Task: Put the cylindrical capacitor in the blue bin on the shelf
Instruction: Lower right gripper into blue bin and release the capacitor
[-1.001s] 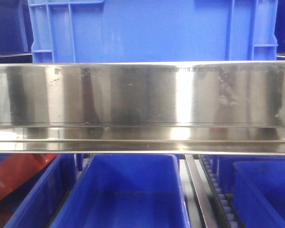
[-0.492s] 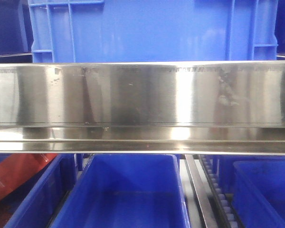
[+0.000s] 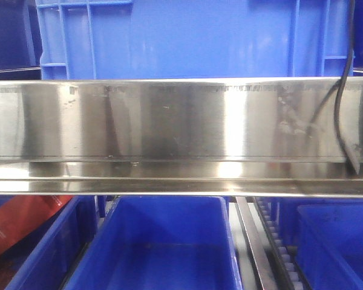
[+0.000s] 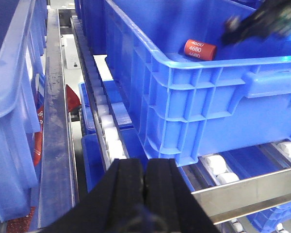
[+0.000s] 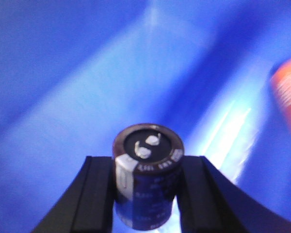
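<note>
Black cable newly hangs across shelf; right end effector grips cylindrical capacitor; left end effector closed, empty.

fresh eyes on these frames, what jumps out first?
The cylindrical capacitor, pinched upright between the right gripper fingers, hangs over the blurred blue bin interior. In the left wrist view an orange-red cylinder marked 4680 lies inside that bin, with the left gripper shut and empty below its front wall. Head-on, the shelf rail's mirror-bright steel fills the middle, with a black cable hanging at right.
</note>
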